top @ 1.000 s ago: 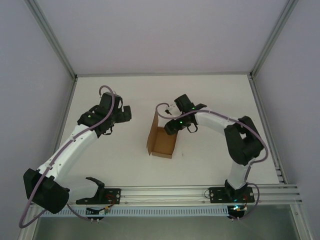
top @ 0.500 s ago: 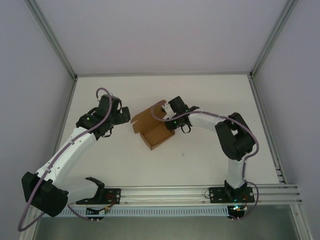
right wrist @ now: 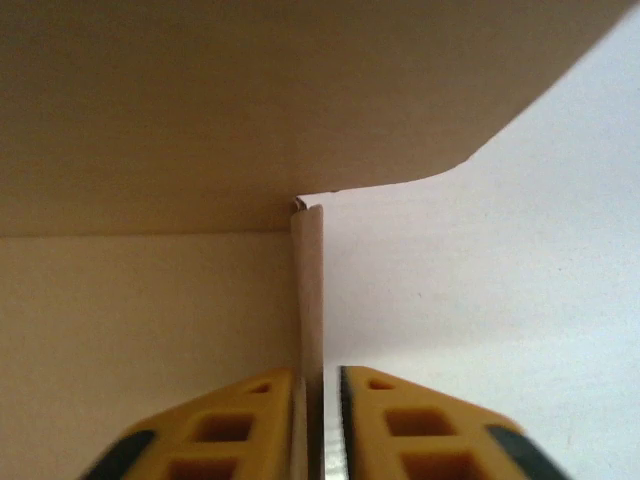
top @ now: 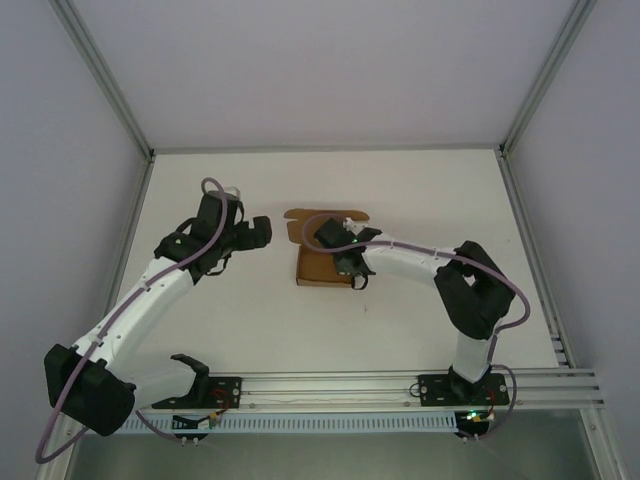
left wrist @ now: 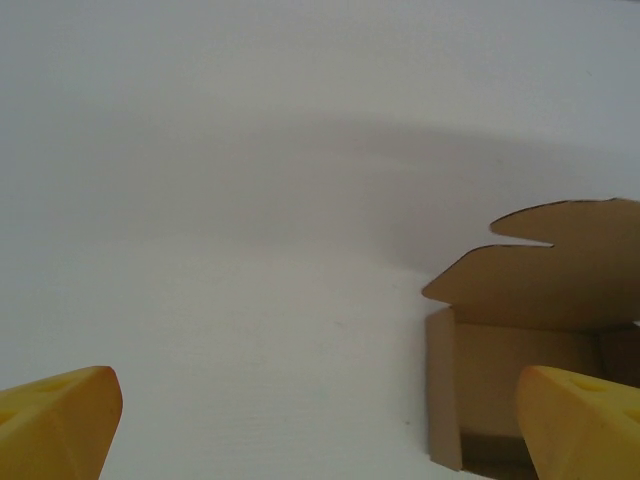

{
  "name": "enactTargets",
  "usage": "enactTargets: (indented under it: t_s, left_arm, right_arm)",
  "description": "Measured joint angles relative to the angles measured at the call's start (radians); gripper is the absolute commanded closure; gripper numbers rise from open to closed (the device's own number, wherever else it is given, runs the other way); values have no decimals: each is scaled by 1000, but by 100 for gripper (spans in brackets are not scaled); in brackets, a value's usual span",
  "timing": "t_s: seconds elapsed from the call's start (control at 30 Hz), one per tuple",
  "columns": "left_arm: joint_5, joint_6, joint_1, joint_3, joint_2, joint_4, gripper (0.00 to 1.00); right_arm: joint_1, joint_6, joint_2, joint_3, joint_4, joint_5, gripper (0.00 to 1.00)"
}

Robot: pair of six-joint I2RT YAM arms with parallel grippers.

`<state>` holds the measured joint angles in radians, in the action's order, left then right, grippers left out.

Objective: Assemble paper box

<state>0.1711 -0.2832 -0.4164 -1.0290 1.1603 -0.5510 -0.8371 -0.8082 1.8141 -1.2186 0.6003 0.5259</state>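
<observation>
Brown kraft cardboard box (top: 322,264) at mid-desk (top: 430,190), partly assembled: the walls are raised, while the lid flap (left wrist: 545,285) is not yet closed or tucked. One side wall (right wrist: 308,300) is pinched by the right hand (right wrist: 318,425). The left hand (top: 262,232) is spread wide nearby.

White flat table (top: 430,200) carried one brown kraft cardboard box (top: 318,268), flap up, sitting near its middle.
</observation>
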Motion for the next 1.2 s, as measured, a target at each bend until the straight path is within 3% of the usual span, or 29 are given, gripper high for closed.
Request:
enactTargets:
  t_s: [0.13, 0.2, 0.23, 0.3, 0.43, 0.63, 0.73, 0.83, 1.03, 1.2]
  left_arm:
    - [-106, 87, 0, 26, 20, 59, 0]
    - [-168, 143, 0, 26, 39, 84, 0]
    - [-204, 180, 0, 26, 53, 102, 0]
    - [-259, 253, 0, 21, 87, 117, 0]
    - [-348, 428, 5, -39, 198, 101, 0]
    - [-463, 693, 37, -200, 345, 3, 0]
    - [-501, 819, 44, -283, 422, -63, 0]
    - [-529, 916, 44, -349, 500, -122, 0]
    - [-550, 1036, 46, -459, 611, -221, 27]
    - [-572, 1099, 46, -569, 681, -298, 38]
  right_arm:
    - [-7, -35, -11, 0, 37, 36, 41]
    - [-7, -5, -40, 2, 40, 39, 23]
    - [-6, 31, -67, 4, 34, 38, 20]
    - [3, 132, -136, 17, 8, 19, 10]
    - [67, 489, -272, 42, -80, -127, 4]
    - [279, 904, -281, 14, -122, -407, 6]
    - [337, 1070, -236, -42, -98, -517, 10]
    - [343, 1201, -182, -107, -58, -591, 28]
    - [350, 1326, -51, -248, 58, -645, 50]
    - [363, 1373, -24, -267, 137, -650, 51]
